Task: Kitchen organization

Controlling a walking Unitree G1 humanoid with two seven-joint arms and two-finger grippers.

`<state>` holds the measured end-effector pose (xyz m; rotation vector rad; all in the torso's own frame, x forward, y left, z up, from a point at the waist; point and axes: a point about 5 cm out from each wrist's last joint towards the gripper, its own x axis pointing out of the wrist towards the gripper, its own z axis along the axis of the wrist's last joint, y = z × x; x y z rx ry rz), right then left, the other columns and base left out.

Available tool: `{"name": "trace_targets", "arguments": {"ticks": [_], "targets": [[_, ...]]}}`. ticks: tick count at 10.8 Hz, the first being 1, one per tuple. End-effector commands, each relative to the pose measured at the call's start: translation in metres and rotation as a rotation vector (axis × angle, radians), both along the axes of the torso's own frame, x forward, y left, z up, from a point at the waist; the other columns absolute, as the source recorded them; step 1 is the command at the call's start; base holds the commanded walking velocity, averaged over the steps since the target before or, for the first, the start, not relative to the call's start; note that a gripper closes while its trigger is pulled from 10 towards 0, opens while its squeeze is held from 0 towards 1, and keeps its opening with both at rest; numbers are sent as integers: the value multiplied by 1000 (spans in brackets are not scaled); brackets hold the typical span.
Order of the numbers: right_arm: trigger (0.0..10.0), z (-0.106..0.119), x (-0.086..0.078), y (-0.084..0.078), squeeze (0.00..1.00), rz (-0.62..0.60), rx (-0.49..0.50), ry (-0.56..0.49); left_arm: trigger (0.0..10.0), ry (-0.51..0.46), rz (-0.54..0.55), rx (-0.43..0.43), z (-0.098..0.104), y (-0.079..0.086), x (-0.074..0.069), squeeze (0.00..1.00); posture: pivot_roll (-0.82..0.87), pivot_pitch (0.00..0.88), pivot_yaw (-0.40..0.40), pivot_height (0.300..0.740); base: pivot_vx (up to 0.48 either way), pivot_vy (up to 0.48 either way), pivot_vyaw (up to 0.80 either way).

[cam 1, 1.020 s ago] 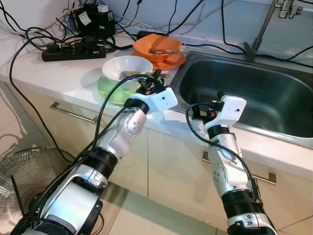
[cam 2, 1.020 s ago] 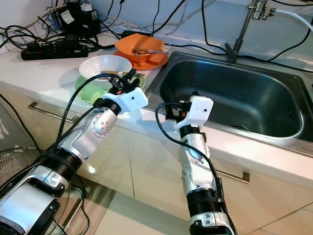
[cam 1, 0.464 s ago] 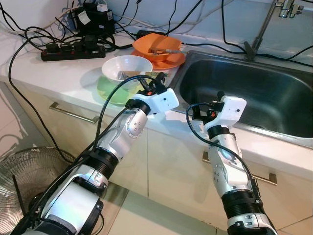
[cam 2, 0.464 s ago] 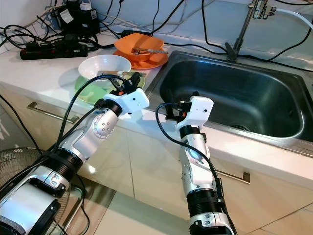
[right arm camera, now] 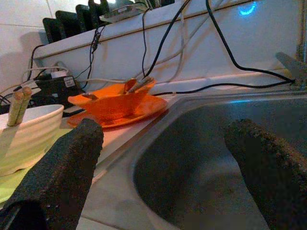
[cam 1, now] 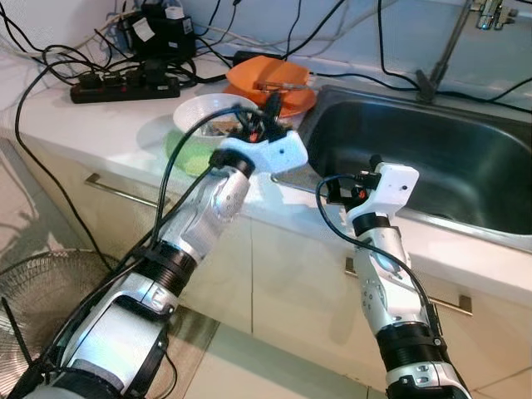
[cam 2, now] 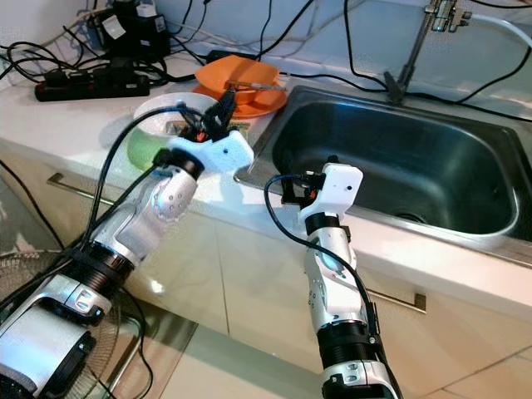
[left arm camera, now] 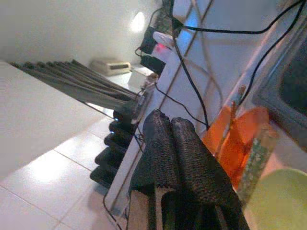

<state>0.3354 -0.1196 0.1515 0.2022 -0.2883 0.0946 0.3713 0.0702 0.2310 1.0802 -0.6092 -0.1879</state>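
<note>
A brushed, dull-gleaming metal is seen in the sink (cam 2: 399,166). The counter (cam 1: 108,125) appears smooth, white and faintly glossy. The orange bowl (right arm camera: 112,103) looks like shiny plastic, the white bowl (right arm camera: 29,132) glazed. The tool fingers (right arm camera: 60,163) are coated in rough, matt black texture.

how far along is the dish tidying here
Nothing looks done: the sink holds no dishes. The white bowl sits on the green plate, and the orange bowl on its orange plate beside the sink. In hand: the left gripper, shut and empty, hovers by the white bowl. The right gripper waits open. All dishes remain.
</note>
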Motion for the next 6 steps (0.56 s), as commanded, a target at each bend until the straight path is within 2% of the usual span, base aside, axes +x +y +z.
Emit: {"name": "trace_targets", "arguments": {"ticks": [1,2,4,6], "targets": [[10000,-1,-2,-3,0,-12,3,-5,10000,10,-4,-24,0,1,-1,0,52,29,19,740,0,0,0],[10000,-1,-2,-3,0,-13,3,-5,10000,16,-50,-74,0,-4,-8,1000,51,31,18,740,0,0,0],[10000,-1,-2,-4,0,-14,3,-2,10000,32,-126,-85,-3,-13,-18,1000,52,32,17,740,0,0,0],[10000,-1,-1,-3,0,-12,2,-2,10000,74,-159,-58,-9,-16,-22,1000,54,32,16,740,0,0,0]]}}
